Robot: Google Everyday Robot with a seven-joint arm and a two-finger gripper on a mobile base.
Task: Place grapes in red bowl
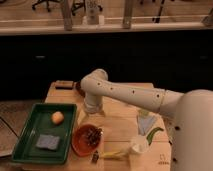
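Gripper: from my remote seat I place the gripper [92,116] at the low end of the white arm [125,92], just above the far rim of the red bowl, over the wooden table [120,125]. I cannot tell how it is set.
Grapes: I see the grapes [93,135] lying inside the red bowl, in its right half, nearly under the gripper. Whether anything touches them I cannot tell.
Grapes' axis: the dark cluster looks slightly longer than wide, running from near left to far right; I cannot make out a stem end, so I cannot say which way it points.
Red bowl: the red bowl [80,142] sits upright on the near part of the table, just right of the green tray.
Green tray: the green tray [25,135] lies at the near left, its long side running near to far.
In the tray: an orange fruit [57,117] sits toward the far side, and a blue-grey sponge [48,142] lies nearer to me.
Right side: I see a white cup [138,145] and a yellow-green item [112,154] just beside it, at the near edge.
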